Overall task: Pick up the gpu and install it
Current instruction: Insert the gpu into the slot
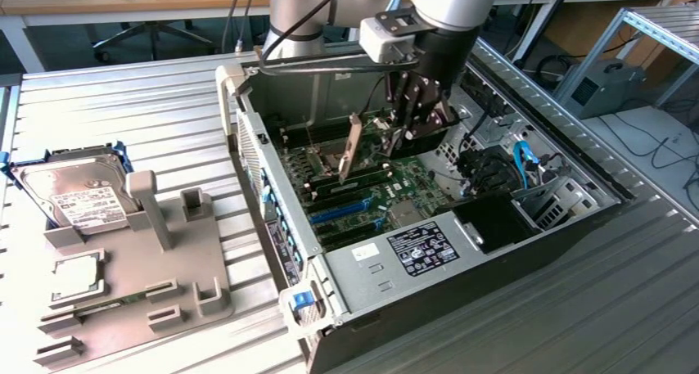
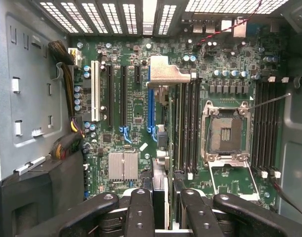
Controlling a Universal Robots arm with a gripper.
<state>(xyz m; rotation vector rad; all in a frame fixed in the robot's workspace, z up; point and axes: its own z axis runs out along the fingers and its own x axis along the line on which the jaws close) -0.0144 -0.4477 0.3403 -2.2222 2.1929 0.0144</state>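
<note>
My gripper (image 1: 417, 132) reaches down into the open computer case (image 1: 254, 157) and is shut on the gpu (image 1: 353, 149). The gpu is a thin dark card held on edge, with its end bracket pointing toward the case's rear wall. In the wrist view the gpu (image 2: 165, 76) appears edge-on. Its bracket is near the rear vents, and the board runs back between my black fingers (image 2: 140, 212). The card hangs above the motherboard (image 2: 136, 106), just beside the long blue slot (image 2: 151, 106), on the side of the memory slots (image 2: 188, 123). I cannot tell whether it touches the board.
The empty CPU socket (image 2: 227, 131) lies past the memory slots. A power supply (image 1: 421, 247) and cables (image 1: 525, 165) fill the case's near end. Outside the case, at the exterior view's left, a grey fixture (image 1: 153, 259) holds a hard drive (image 1: 77, 194) and a CPU chip (image 1: 77, 277).
</note>
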